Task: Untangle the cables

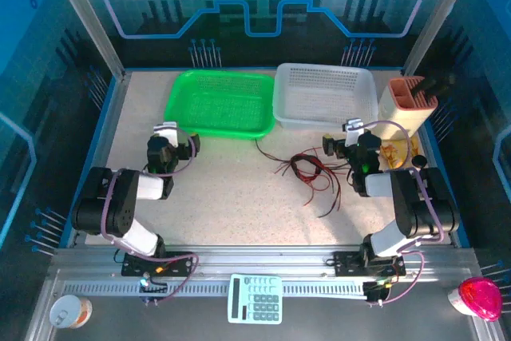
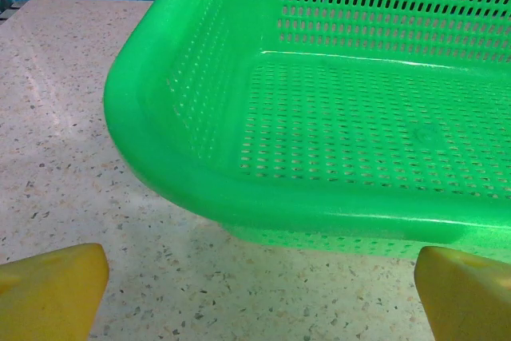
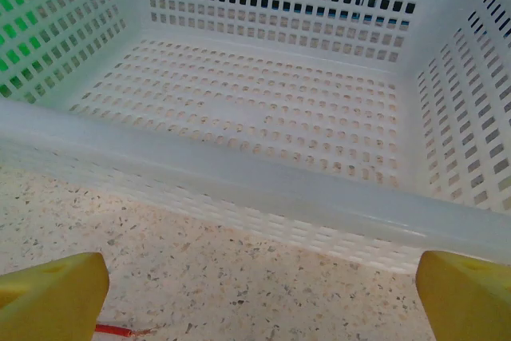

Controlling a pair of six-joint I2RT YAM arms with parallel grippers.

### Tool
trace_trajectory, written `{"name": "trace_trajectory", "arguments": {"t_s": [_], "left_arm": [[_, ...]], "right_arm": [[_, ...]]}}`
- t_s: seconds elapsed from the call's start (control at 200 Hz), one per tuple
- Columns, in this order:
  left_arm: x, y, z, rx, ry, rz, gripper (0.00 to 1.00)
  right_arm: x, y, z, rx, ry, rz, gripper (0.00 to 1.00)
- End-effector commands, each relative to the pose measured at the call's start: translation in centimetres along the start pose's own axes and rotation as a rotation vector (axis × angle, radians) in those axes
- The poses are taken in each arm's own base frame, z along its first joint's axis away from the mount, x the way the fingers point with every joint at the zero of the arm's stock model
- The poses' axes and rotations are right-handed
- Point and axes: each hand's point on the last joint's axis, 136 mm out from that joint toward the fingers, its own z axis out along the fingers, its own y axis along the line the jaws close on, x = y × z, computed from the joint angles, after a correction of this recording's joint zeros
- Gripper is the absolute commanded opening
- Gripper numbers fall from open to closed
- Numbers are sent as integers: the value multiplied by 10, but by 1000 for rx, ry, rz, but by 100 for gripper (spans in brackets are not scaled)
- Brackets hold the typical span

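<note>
The cables (image 1: 307,172) lie in a loose tangle of thin red and black wires on the speckled table, right of centre and just below the white basket. My right gripper (image 1: 342,138) hovers at the tangle's right edge, open and holding nothing. In the right wrist view its yellow fingertips (image 3: 56,293) stand wide apart, and one red wire end (image 3: 116,330) lies on the table between them. My left gripper (image 1: 177,136) is far from the cables, at the green basket's front left corner. Its jaws stand wide open (image 2: 259,289) over bare table.
A green basket (image 1: 177,85) (image 2: 279,205) and a white basket (image 1: 279,92) (image 3: 239,173) sit side by side at the back. A tan holder (image 1: 409,103) stands at the back right. A calculator (image 1: 255,299) lies on the front rail.
</note>
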Motion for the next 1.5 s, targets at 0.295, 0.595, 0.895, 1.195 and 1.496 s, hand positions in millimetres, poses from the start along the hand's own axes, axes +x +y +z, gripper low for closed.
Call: {"name": "trace_trajectory", "arguments": {"t_s": [0.295, 0.595, 0.895, 1.195, 1.496], "left_arm": [[-6, -2, 0, 23, -15, -12, 99], [-6, -2, 0, 23, -13, -12, 99], [-8, 4, -5, -6, -51, -29, 100], [-32, 17, -27, -90, -83, -60, 99], [-111, 15, -68, -99, -88, -233, 99]], "right_arm": [[-5, 1, -1, 6, -19, -5, 100], [-5, 1, -2, 0, -19, 0, 100], [-5, 0, -2, 0, -20, 0, 100], [-23, -3, -15, 40, -39, -10, 100], [-84, -11, -53, 110, -68, 98, 100]]}}
